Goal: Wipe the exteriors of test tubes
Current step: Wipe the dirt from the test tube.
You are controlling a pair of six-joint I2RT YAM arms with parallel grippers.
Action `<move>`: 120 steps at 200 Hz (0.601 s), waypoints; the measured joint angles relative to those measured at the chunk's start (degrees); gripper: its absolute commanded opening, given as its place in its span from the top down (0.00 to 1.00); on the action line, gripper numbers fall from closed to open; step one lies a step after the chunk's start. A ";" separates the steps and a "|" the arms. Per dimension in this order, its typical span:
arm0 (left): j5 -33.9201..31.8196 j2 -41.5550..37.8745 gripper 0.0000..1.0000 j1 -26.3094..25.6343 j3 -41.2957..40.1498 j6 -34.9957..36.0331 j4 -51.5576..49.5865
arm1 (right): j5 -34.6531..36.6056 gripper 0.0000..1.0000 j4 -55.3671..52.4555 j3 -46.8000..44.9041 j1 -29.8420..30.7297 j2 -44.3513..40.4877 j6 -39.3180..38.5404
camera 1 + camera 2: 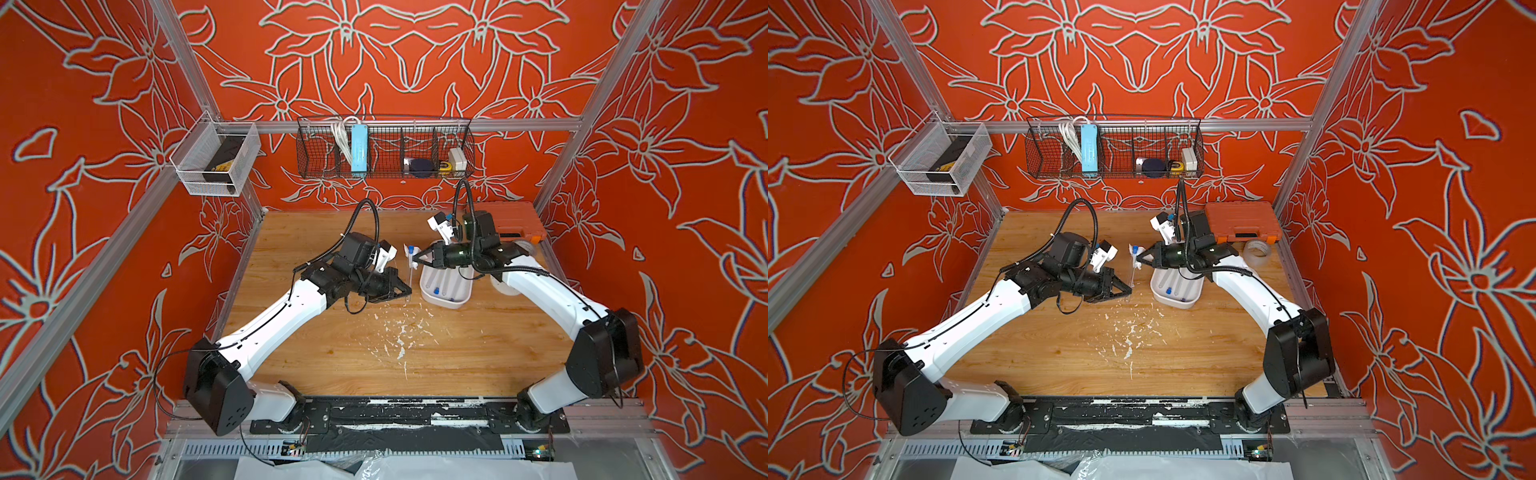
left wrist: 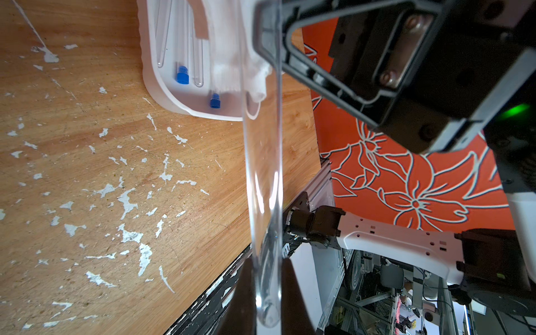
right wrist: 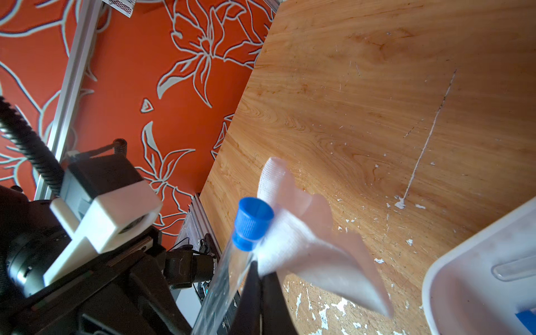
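The left gripper (image 1: 409, 293) was clamped on the rounded bottom end of a clear test tube (image 1: 410, 272), which stood nearly upright above the table (image 1: 324, 365) with its blue cap uppermost. The right gripper (image 1: 416, 259) was pinched shut on a white tissue (image 3: 304, 240), and the tissue lay against the tube's wall just below the cap. A white tray (image 1: 444, 304) sat just beside the tube on the right arm's side; whether its rim touched the tube could not be told. The other tubes (image 2: 182, 74) lay lengthwise in that tray, two blue caps toward its near rim. An orange case (image 1: 1241, 220) filled the far right corner, with a tape roll (image 1: 1257, 251) just in front of it. Between the two arms, out to the table's near edge, the wood carried only white flecks (image 1: 399, 336), and the far left part of the table lay open up to the wall
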 measured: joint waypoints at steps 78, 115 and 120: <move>-5.90 4.15 1.00 0.00 6.73 3.65 -5.53 | 0.57 1.00 -10.25 0.96 1.22 -2.73 -6.29; -8.26 5.88 1.00 0.00 9.25 6.16 -7.65 | 1.44 1.00 -13.90 1.53 6.10 -4.76 -7.72; -8.41 6.05 1.00 0.00 9.42 6.47 -8.04 | 1.44 1.00 -13.99 1.53 6.54 -4.81 -7.69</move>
